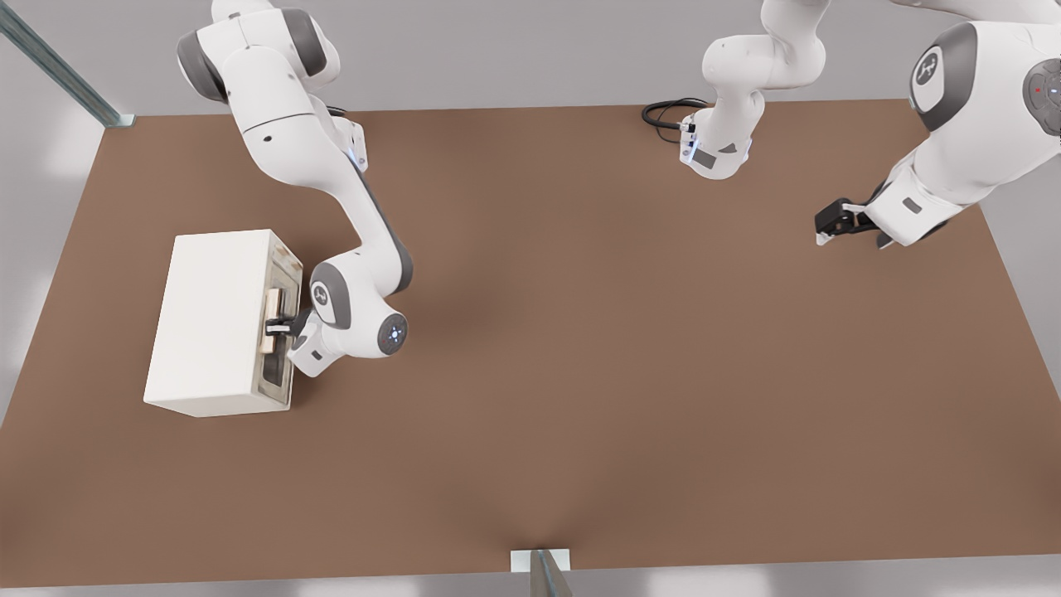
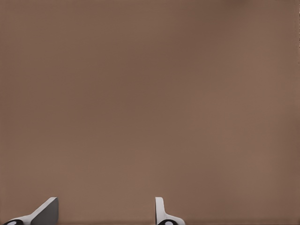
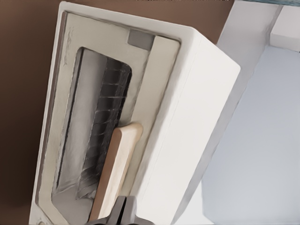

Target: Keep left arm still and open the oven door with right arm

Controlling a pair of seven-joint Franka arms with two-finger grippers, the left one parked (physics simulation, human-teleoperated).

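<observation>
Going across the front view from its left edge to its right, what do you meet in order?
Oven's plain white body → oven door, not swung out, with its beige handle → the working arm's gripper at that handle → bare brown table → the parked arm's black gripper.

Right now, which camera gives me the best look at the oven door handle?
The right wrist view: the pale handle shows clearly against the oven door, with the gripper at its end. The front view shows the handle only as a sliver beside the gripper. The left wrist view shows only table.
</observation>
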